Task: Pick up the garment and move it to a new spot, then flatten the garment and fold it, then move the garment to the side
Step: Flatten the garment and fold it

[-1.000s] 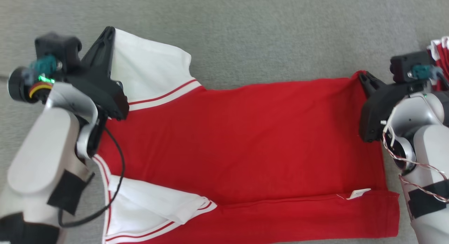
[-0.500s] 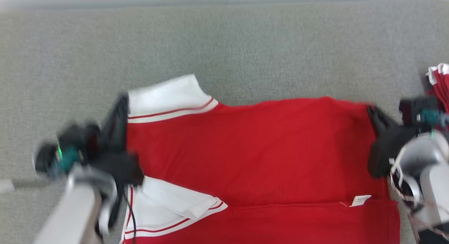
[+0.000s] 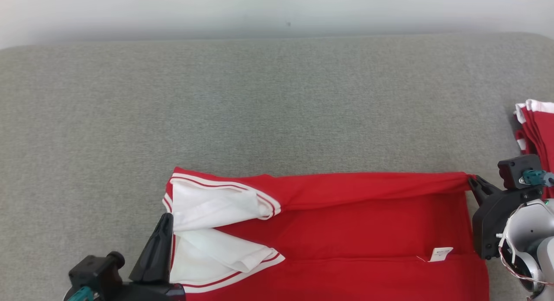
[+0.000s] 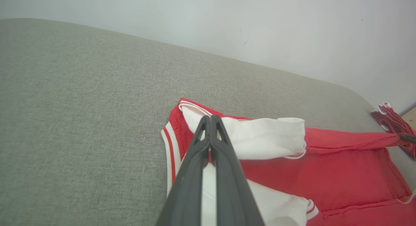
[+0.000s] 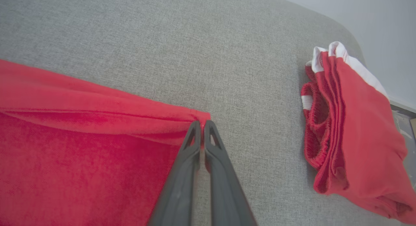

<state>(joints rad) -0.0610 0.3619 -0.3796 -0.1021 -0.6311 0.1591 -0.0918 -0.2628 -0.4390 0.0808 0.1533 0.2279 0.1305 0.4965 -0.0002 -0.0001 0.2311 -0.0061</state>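
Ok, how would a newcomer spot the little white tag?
On the grey fabric surface lies a large red shirt with white sleeves. Near its right end a tiny white tag sits alone on plain red, the only white there.

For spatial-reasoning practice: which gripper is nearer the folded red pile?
Right. The right gripper pinches a corner of the shirt close to the folded pile; the left gripper grips its far, white-sleeved end.

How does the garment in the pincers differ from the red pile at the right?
The garment lies spread across the grey surface, far edge folded over; the pile is compact and layered. The left pincer and right pincer grip the garment's ends; the pile lies apart, untouched. Both are red with white trim.
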